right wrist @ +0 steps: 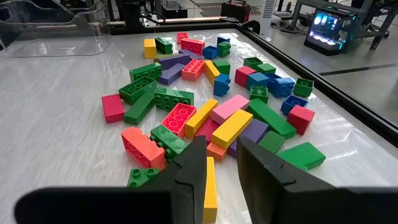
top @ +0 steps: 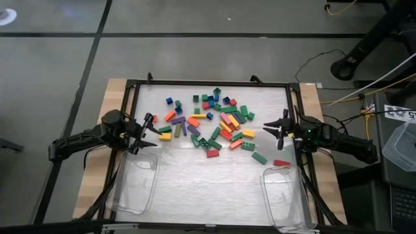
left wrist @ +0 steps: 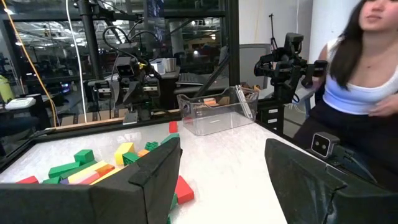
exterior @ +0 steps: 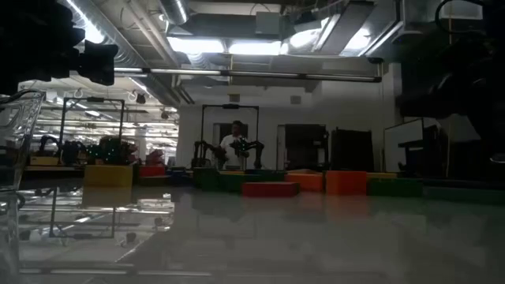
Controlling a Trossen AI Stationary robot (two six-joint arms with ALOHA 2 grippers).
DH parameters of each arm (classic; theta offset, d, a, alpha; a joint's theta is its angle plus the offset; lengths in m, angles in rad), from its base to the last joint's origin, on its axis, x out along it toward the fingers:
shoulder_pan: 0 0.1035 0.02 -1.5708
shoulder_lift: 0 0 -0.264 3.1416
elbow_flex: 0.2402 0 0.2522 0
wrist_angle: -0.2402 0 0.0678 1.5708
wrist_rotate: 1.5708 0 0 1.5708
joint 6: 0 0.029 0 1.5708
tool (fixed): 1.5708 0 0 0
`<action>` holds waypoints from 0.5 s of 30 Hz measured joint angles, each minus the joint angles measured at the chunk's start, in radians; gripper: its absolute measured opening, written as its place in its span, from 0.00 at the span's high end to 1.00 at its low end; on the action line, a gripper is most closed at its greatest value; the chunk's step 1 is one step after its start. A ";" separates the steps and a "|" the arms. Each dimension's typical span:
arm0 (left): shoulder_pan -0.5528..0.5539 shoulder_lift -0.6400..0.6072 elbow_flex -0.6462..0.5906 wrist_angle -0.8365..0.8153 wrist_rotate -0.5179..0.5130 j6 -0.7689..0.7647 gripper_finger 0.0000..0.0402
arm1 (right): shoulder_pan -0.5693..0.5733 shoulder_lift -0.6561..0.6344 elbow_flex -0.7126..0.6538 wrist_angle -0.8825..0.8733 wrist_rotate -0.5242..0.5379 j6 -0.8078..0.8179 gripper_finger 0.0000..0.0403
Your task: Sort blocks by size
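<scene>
On the tabletop point(top: 214, 172) we flank the blocks point(top: 214, 123): left claw point(top: 147, 133) gapes wide and empty beside them, right claw point(top: 275, 127) narrowed, gripping nothing.

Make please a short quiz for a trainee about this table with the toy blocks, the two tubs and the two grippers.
1. True or false: both clear tubs already hold blocks.
2. Which gripper stands wide open? A) left gripper B) right gripper
3. Fill in: the blocks lie in a heap ______ the two grippers.

Key
1. False: both tubs look empty; every block is on the table.
2. A: the left gripper; the right gripper's fingers show only a narrow gap over a yellow block.
3. between
</scene>
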 joint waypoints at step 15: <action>0.000 0.000 0.000 0.000 0.000 0.000 0.44 | 0.000 0.000 -0.003 0.043 0.063 -0.001 0.78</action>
